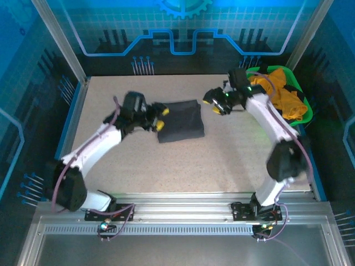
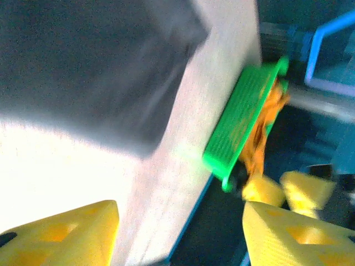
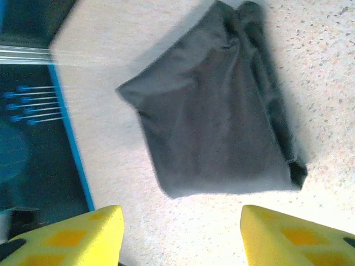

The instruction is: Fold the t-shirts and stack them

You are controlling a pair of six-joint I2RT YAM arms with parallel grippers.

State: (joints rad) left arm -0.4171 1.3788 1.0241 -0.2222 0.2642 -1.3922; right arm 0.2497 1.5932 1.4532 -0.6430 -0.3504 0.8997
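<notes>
Charcoal t-shirt (image 1: 180,120) folded flat, centre of table (image 1: 166,166); orange-yellow t-shirt (image 1: 288,97) seemingly crumpled in green basket (image 1: 309,112)

Blurred and half-hidden cloth
In the left wrist view the dark t-shirt (image 2: 94,66) is smeared and cut by the top and left edges; the green basket (image 2: 241,119) hides most of the orange t-shirt (image 2: 265,130).

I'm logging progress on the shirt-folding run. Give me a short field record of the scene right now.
grey t-shirt: folded, lying flat on the table, near the middle
orange t-shirt: crumpled in the green basket, far right corner
left gripper: open, empty, at the grey t-shirt's left edge
right gripper: open, empty, right of the grey t-shirt, apart from it
stack: not yet begun
</notes>
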